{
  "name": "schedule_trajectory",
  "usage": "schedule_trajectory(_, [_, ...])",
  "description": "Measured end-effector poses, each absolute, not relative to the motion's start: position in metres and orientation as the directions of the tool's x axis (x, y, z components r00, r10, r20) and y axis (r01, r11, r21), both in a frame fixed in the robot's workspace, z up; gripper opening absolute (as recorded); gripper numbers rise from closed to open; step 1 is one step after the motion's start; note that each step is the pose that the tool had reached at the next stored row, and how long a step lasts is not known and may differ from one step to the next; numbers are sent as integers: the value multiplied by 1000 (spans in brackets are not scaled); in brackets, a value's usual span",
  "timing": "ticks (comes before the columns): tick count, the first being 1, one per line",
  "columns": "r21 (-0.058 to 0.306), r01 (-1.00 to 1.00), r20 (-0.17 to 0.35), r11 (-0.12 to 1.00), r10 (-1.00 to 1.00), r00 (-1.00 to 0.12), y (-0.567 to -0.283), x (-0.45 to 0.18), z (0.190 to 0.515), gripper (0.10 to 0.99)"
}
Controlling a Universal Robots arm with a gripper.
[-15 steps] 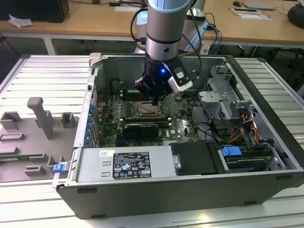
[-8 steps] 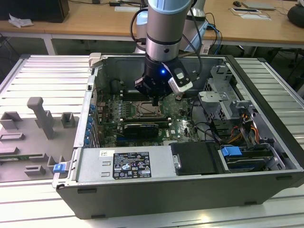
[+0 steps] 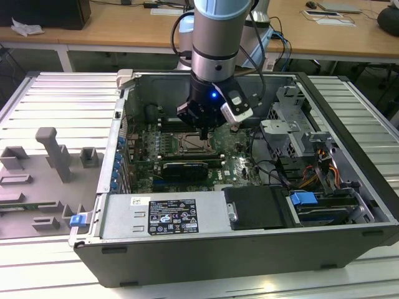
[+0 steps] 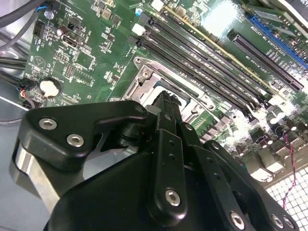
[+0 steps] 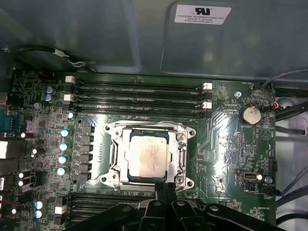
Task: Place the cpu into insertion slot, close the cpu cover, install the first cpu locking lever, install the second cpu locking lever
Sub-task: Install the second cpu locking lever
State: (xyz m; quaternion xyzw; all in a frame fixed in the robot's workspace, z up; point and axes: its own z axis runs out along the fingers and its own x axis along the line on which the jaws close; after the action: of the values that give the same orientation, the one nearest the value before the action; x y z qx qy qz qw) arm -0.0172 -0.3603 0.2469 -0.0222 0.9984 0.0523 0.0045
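- Gripper (image 5: 166,192) fills the near edge of the first wrist view — black fingers pressed together at the tip, nothing held.
- Just beyond that tip: the cpu (image 5: 148,155), pale square, lying flat in its socket on the green motherboard (image 5: 226,125).
- Around the chip sits the cpu cover (image 5: 182,149) — silvery frame, apparently down.
- Fingertips hover at the socket's near edge, touching or just short, I can't tell.

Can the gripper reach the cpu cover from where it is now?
Probably yes. The gripper hangs right at the edge of the cpu cover, which lies closed around the cpu. The case is open on top, and no cable or card crosses between them.
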Motion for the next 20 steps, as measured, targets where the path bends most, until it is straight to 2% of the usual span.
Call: schedule_trajectory(20, [117, -45, -12, 992, -44, -999, -374, -34, 243, 106])
